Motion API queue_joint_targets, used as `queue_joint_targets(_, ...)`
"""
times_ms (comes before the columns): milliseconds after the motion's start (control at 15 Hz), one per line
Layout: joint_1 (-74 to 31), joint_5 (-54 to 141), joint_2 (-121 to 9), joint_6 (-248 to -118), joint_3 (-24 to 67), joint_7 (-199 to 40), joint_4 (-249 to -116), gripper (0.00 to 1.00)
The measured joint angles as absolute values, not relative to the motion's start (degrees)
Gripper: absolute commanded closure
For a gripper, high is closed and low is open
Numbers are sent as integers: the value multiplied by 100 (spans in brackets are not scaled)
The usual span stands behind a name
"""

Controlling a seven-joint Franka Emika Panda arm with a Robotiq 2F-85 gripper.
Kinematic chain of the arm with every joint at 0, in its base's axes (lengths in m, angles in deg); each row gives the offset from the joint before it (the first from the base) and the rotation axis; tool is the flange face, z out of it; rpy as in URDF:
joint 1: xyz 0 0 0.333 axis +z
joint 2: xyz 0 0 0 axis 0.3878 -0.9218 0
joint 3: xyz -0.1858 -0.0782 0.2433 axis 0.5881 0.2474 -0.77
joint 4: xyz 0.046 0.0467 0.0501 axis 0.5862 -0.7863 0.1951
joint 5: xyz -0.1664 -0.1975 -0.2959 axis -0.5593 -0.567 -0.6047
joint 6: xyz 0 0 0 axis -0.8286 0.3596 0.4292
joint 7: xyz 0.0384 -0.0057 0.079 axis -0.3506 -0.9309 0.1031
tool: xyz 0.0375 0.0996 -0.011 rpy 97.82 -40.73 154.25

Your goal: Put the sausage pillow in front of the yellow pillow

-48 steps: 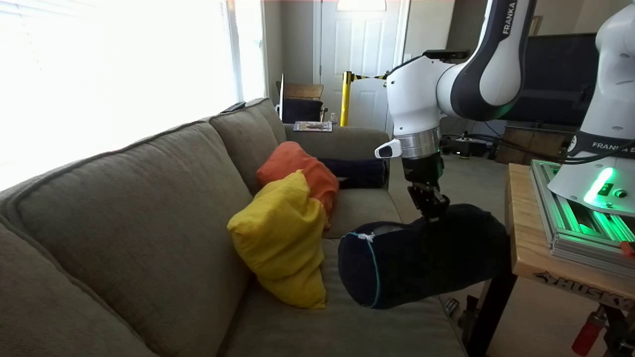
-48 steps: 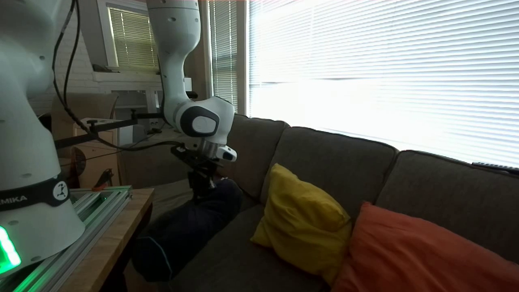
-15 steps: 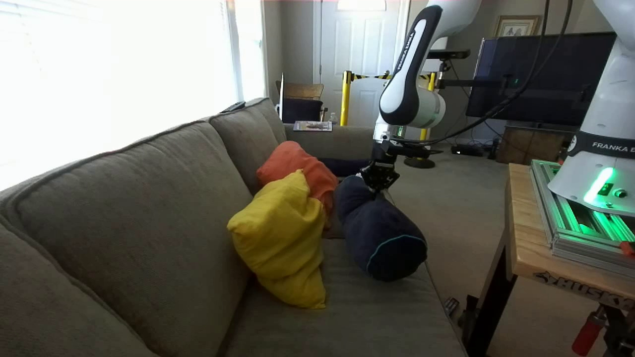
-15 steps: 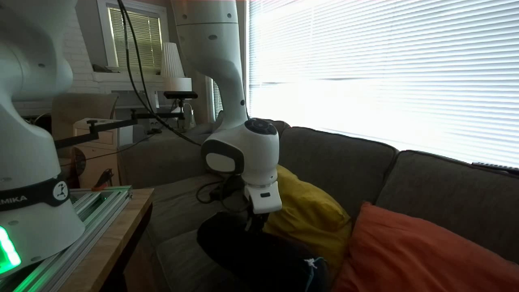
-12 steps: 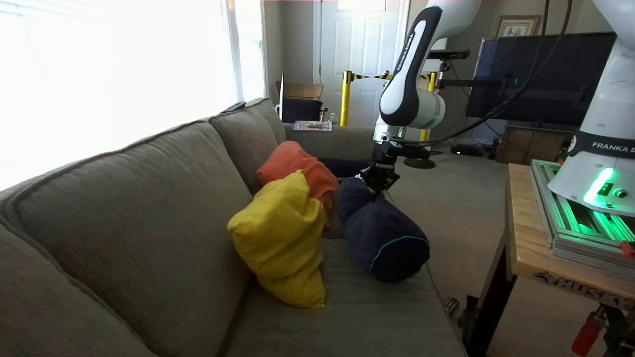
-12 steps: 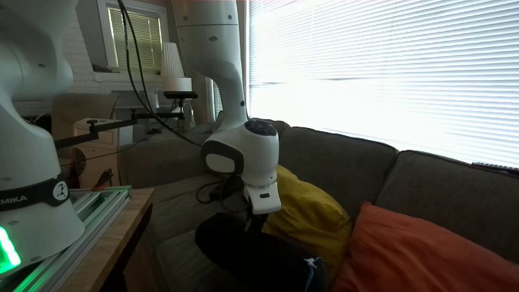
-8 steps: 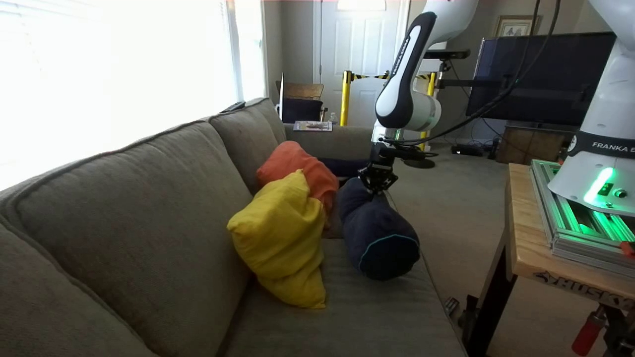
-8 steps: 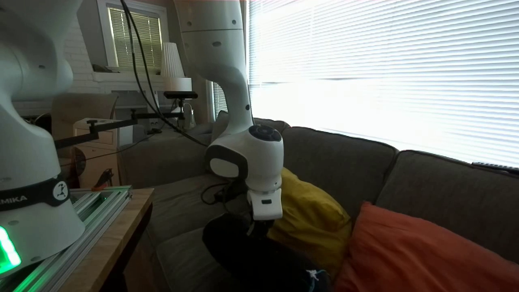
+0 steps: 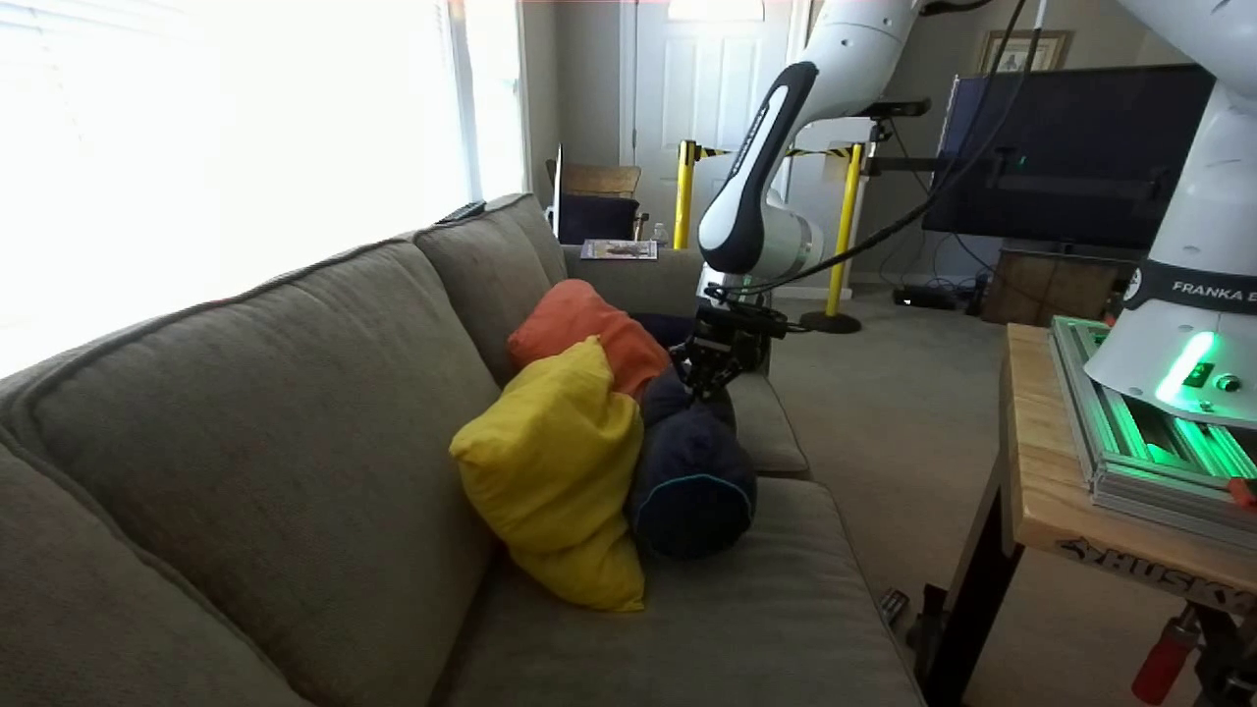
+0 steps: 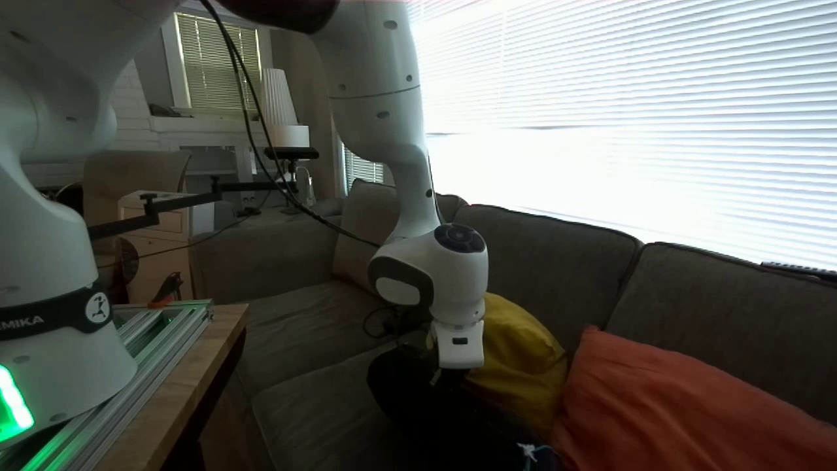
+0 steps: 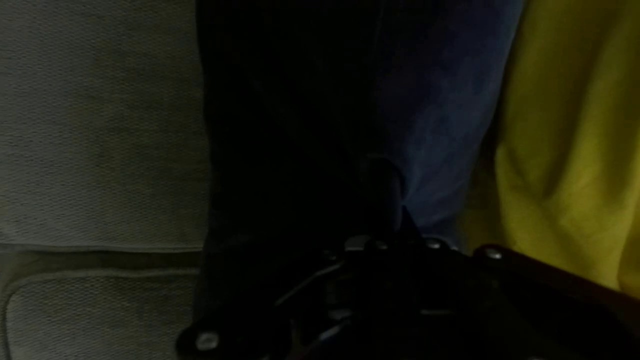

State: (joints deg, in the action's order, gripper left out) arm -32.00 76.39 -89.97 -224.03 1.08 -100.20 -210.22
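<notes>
The Robotiq gripper [image 9: 700,392] pinches 1 fold of the navy sausage pillow [image 9: 694,473], probably because its full girth is too wide, holding it lengthwise just in front of the yellow pillow [image 9: 555,481].
</notes>
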Motion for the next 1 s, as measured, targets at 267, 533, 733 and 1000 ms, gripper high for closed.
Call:
queue_joint_targets(267, -2605, 7639, -9423, -22094, 433, -10184, -20377, 99)
queue_joint_targets(533, -2140, 7639, -9677, -21861, 760, -10412, -19956, 56)
queue_joint_targets(733, -1955, 7639, -9676, -21859, 891, -10513, -19898, 34)
queue_joint_targets(1000, -1795, 7639, -9357, -21900, 921, -10674, -20140, 8)
